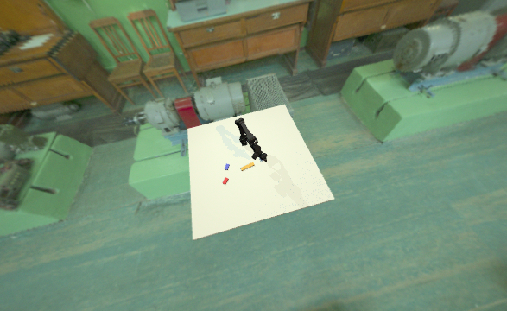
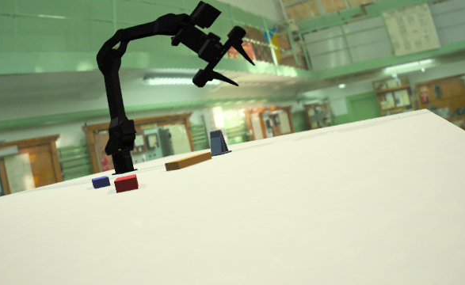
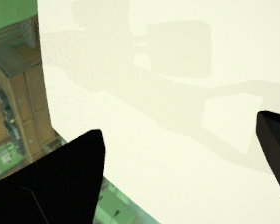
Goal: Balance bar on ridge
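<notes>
The orange-brown bar (image 1: 247, 167) (image 2: 188, 161) lies flat on the white table (image 1: 218, 216) (image 2: 256, 222). The dark blue-grey ridge (image 2: 218, 143) stands upright just past the bar's far end in the exterior view; in the top view the gripper hides nearly all of it. My gripper (image 1: 260, 158) (image 2: 245, 74) (image 3: 181, 131) is open and empty, high above the table, tilted with its fingers pointing down and outward. The wrist view shows only table, shadow and room between the fingers, with neither bar nor ridge in it.
A red block (image 1: 225, 180) (image 2: 126, 184) and a smaller-looking blue block (image 1: 227, 167) (image 2: 101, 182) lie on the table to the left of the bar. The arm's base stands behind the blocks in the exterior view. The table's edge shows in the wrist view.
</notes>
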`<move>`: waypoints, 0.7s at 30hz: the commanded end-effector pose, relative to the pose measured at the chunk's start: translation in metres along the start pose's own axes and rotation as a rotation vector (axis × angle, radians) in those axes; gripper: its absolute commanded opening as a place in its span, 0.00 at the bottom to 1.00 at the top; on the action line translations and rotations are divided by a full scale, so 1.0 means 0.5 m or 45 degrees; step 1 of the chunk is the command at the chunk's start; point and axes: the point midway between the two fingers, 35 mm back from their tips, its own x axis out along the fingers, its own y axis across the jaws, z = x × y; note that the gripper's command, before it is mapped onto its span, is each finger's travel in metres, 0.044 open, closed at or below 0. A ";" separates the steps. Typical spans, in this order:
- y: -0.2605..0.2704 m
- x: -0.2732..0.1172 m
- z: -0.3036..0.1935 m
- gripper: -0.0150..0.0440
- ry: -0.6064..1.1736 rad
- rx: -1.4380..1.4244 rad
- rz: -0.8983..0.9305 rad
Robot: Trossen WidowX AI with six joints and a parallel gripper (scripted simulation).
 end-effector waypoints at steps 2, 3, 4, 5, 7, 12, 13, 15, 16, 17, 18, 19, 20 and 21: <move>-0.038 0.007 0.063 0.79 -0.087 0.030 -0.122; -0.047 0.008 0.076 0.79 -0.103 0.037 -0.152; -0.057 0.009 0.089 0.79 -0.119 0.046 -0.181; -0.068 0.009 0.102 0.79 -0.134 0.054 -0.210; -0.088 0.009 0.126 0.79 -0.161 0.070 -0.270; -0.143 0.003 0.183 0.79 -0.217 0.113 -0.421; -0.154 0.001 0.194 0.79 -0.226 0.122 -0.452; -0.177 -0.004 0.214 0.79 -0.241 0.140 -0.514; -0.188 -0.007 0.223 0.79 -0.248 0.149 -0.545; -0.199 -0.011 0.233 0.79 -0.253 0.158 -0.576; -0.211 -0.014 0.242 0.79 -0.258 0.167 -0.607; -0.222 -0.018 0.250 0.79 -0.262 0.177 -0.638; -0.234 -0.022 0.259 0.79 -0.265 0.186 -0.669; -0.245 -0.026 0.267 0.79 -0.268 0.195 -0.700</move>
